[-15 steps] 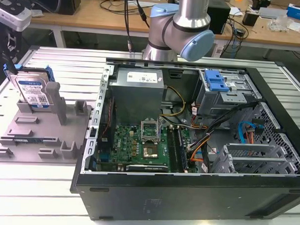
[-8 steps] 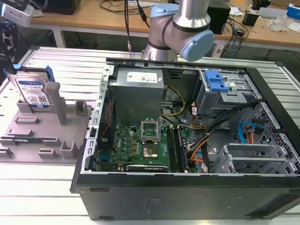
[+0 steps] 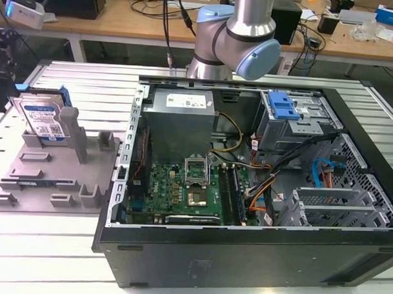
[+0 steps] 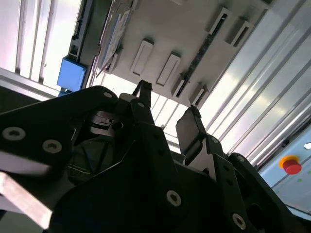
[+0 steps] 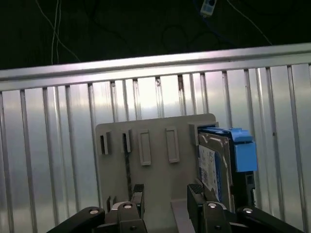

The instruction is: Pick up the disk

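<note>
Hovering spread-fingered and empty above the grey fixture plate [image 5: 155, 136], the gripper [image 5: 166, 190] looked mid-approach, apart from the disk [image 5: 216, 167] standing on edge at the plate's corner; a grasp would call for centring the jaws across its thin body.

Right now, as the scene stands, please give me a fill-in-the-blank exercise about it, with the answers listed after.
1. The disk stands ____ in the grey fixture.
2. The end effector is ____ and holds nothing.
3. The open computer case lies on the exterior view's ____ of the fixture.
4. The disk's side rail is ____ in colour.
Answers: upright; open; right; blue.
</note>
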Robot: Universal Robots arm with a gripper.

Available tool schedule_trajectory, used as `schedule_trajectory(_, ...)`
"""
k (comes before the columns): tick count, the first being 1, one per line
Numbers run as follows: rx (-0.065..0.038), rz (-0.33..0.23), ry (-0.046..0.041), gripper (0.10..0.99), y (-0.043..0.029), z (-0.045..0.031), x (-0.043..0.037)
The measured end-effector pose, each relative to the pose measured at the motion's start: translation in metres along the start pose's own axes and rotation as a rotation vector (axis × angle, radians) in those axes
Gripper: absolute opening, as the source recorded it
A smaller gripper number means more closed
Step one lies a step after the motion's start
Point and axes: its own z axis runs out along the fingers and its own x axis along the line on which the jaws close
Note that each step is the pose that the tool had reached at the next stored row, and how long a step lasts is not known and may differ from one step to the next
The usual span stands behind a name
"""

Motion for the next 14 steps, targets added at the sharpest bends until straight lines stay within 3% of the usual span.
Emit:
schedule_trajectory(4,0.002,-0.062,0.0023,0.482,0.0000,0.0004,0.0000)
schedule_trajectory(14,0.002,-0.064,0.0032,0.482,-0.0001,0.0003,0.0000)
